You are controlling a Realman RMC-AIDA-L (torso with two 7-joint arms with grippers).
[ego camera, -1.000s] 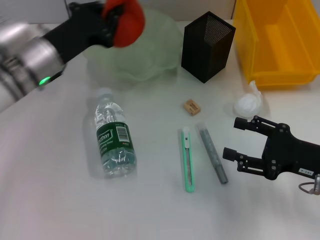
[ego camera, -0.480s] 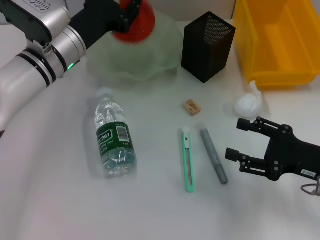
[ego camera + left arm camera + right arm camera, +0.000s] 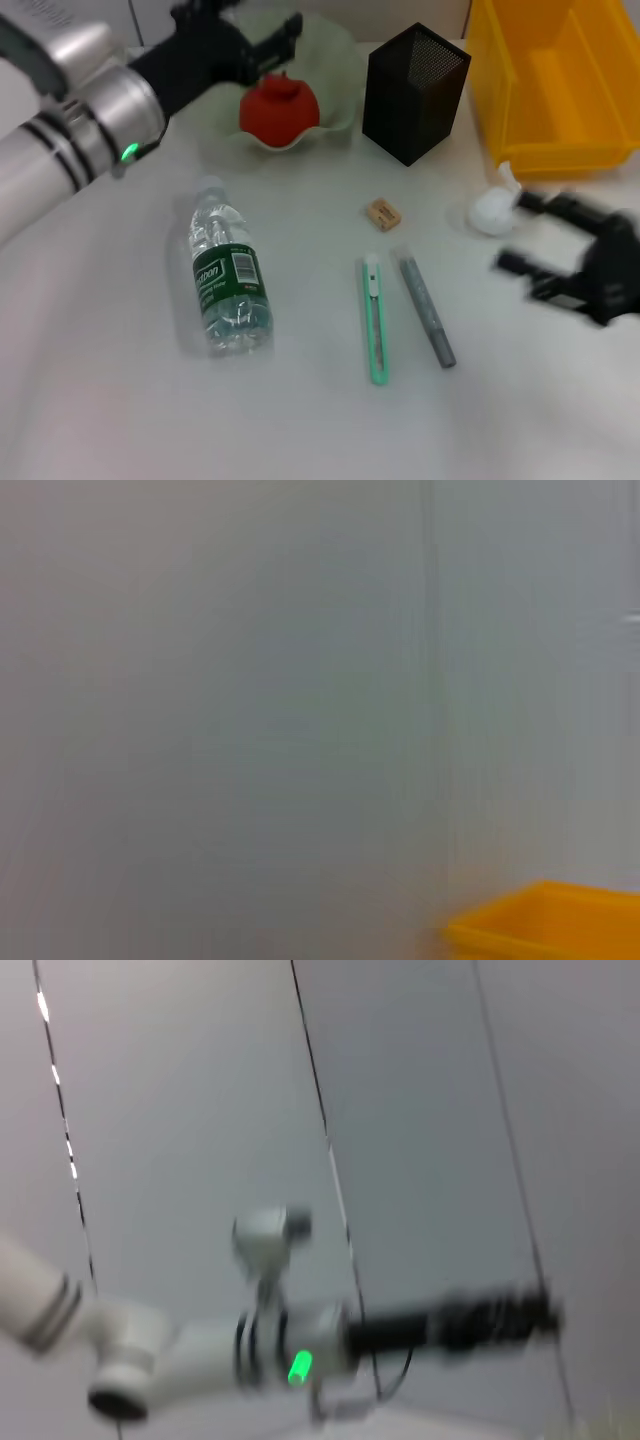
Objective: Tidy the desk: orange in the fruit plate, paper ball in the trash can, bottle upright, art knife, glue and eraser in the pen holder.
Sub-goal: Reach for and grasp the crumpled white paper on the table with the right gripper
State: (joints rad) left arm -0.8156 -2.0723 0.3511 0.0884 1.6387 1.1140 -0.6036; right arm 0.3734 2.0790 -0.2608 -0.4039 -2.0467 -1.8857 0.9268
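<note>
The orange lies in the pale green fruit plate at the back. My left gripper hangs open and empty just above it. My right gripper is open, blurred, just right of the white paper ball. The water bottle lies on its side at the left. The green art knife and the grey glue stick lie side by side in the middle. The tan eraser is behind them. The black mesh pen holder stands at the back.
A yellow bin stands at the back right, behind the paper ball; its corner shows in the left wrist view. The right wrist view shows my left arm far off against a wall.
The left gripper has let go of the orange, which now rests in the plate. The right gripper has moved toward the back right, closer to the paper ball.
</note>
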